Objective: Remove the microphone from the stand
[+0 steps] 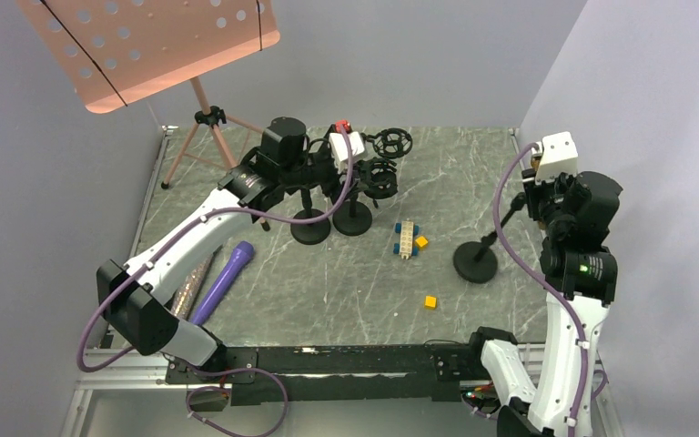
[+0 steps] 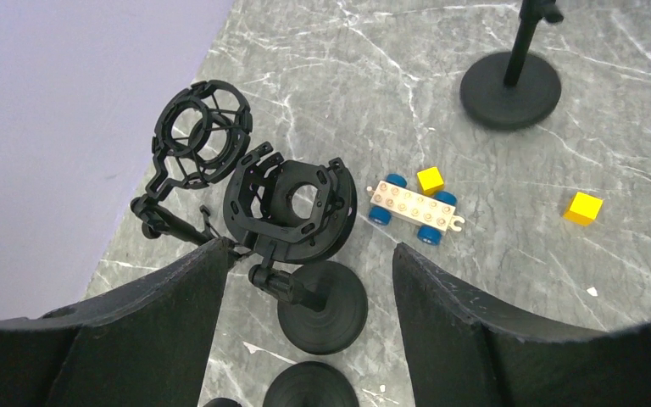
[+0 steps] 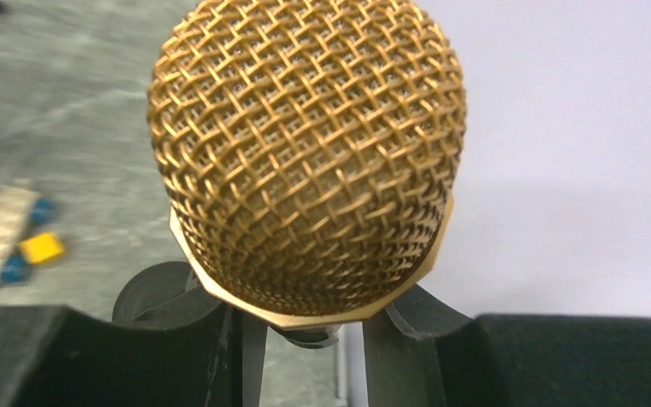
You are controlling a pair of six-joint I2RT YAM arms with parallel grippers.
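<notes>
Microphone [image 3: 309, 161], gold mesh head toward the wrist camera, sits between the fingers of the right tool [image 3: 347, 314], seated in the black clip of its stand [image 1: 475, 262]. The head hides the pads, so I cannot tell whether they press on its body. The stand's round base rests on the counter [image 2: 390, 85], below that tool and toward the other arm. The left tool [image 2: 309, 250] hangs with its fingers apart, gripping nothing, over a black shock mount [image 2: 292, 208]. A second mount [image 2: 199, 131] stands just beyond. To the right of that tool lies a toy car [image 2: 414, 206], a yellow block [image 2: 430, 179] just beside it.
</notes>
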